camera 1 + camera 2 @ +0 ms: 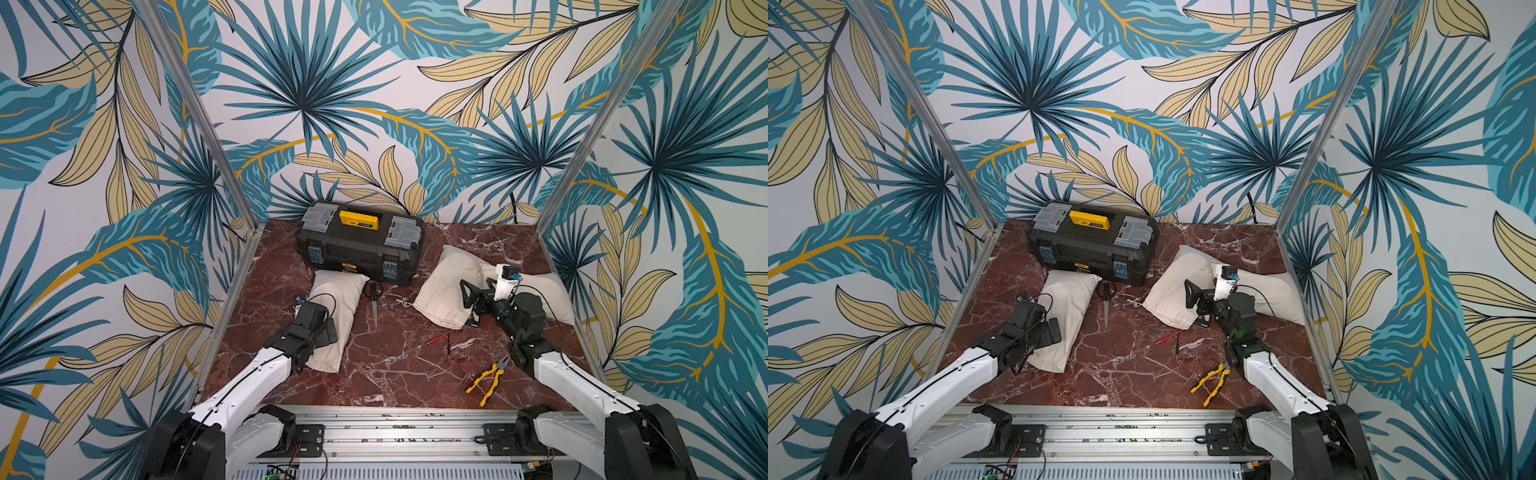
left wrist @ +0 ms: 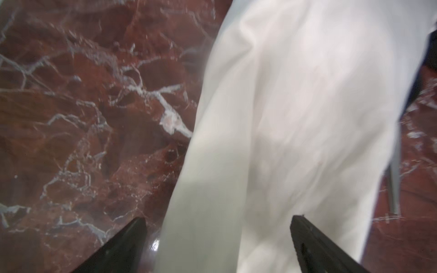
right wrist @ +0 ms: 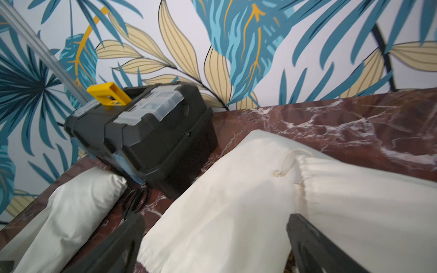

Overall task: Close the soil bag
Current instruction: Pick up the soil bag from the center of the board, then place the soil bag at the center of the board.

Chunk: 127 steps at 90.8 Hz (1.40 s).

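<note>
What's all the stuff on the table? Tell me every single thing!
toolbox: one, black with a yellow handle, back of the table
left bag: one, cream cloth, in front of the toolbox
middle bag: one, cream cloth, right of centre
right bag: one, cream cloth, far right, touching the middle bag
scissors: one, black handles, between the left and middle bags
thin red rod: one, table centre
thin black rod: one, beside the red one
pliers: one, yellow and black, front right
table: one, red marble
left gripper: one, black, open, over the left bag
right gripper: one, black, open, over the middle bag
</note>
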### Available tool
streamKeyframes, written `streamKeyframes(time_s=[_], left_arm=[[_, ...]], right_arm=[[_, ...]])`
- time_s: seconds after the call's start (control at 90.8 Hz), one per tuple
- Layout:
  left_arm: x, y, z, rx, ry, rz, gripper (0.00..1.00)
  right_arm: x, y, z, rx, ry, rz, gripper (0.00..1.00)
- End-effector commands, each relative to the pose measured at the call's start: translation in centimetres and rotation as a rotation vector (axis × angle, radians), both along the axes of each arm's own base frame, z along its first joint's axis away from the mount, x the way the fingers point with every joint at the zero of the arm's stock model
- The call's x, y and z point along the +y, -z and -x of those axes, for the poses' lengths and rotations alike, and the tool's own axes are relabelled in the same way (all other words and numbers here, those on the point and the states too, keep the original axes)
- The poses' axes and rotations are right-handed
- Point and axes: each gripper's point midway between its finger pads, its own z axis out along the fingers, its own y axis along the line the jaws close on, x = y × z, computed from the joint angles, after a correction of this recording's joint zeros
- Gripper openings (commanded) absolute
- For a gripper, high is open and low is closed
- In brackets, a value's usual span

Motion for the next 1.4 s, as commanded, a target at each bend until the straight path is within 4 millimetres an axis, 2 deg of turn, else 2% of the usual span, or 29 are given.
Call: streamKeyframes(time_s=[0.0, 0.055, 0.088, 0.121, 0.176, 0.275, 0.352, 0.452, 0.529, 0.661, 0.749, 0.881, 1.079, 1.255, 1.388], left_arm=[[-0.4, 1.0, 0.0, 0.034, -0.006, 0.014, 0.92], [-1.4, 1.2, -0.4, 0.046, 0.026, 0.05, 0.77], [-2.1, 1.2, -0.6, 0.052, 0.045, 0.077, 0.61], [-3.0, 0.5, -1.0, 0.041, 0.066, 0.104, 0.47], [-4.7, -1.1, -1.6, 0.004, 0.115, 0.132, 0.3], [-8.1, -4.9, -2.6, -0.077, 0.204, 0.189, 0.16], [-11.9, -8.2, -3.3, -0.138, 0.3, 0.286, 0.08], [-16.1, -12.2, -3.9, -0.211, 0.412, 0.348, 0.07], [-19.0, -15.3, -4.3, -0.262, 0.493, 0.376, 0.07], [-21.9, -19.0, -5.4, -0.323, 0.574, 0.382, 0.06], [-22.7, -20.1, -6.1, -0.341, 0.598, 0.38, 0.06], [-23.0, -20.7, -6.3, -0.35, 0.615, 0.375, 0.06], [-23.0, -21.6, -6.3, -0.365, 0.633, 0.365, 0.07], [-23.1, -21.8, -5.8, -0.356, 0.66, 0.369, 0.08], [-22.9, -21.9, -5.5, -0.361, 0.662, 0.367, 0.09]], right_arm=[[3.2, -0.4, 0.3, -0.013, -0.095, 0.004, 0.99], [4.8, 0.1, 0.7, -0.007, -0.138, 0.02, 0.99], [5.6, 0.3, 0.9, -0.006, -0.162, 0.026, 0.99], [6.4, 0.6, 1.1, -0.002, -0.187, 0.034, 0.99], [7.7, 1.0, 1.5, 0.005, -0.225, 0.049, 0.99], [9.8, 1.4, 2.1, 0.007, -0.278, 0.077, 0.96], [11.2, 1.5, 2.7, -0.004, -0.32, 0.096, 0.94], [12.5, 1.3, 3.5, -0.025, -0.372, 0.123, 0.91], [13.0, 0.4, 4.0, -0.058, -0.393, 0.141, 0.9], [13.1, -1.7, 5.2, -0.15, -0.42, 0.188, 0.9], [13.0, -2.8, 6.0, -0.204, -0.419, 0.235, 0.91], [12.3, -5.0, 7.0, -0.291, -0.407, 0.33, 0.94], [11.7, -5.9, 6.8, -0.39, -0.426, 0.551, 0.97], [14.8, -5.5, 9.7, -0.587, -0.663, 0.685, 0.97], [15.9, -5.6, 9.5, -0.673, -0.703, 0.768, 0.98]])
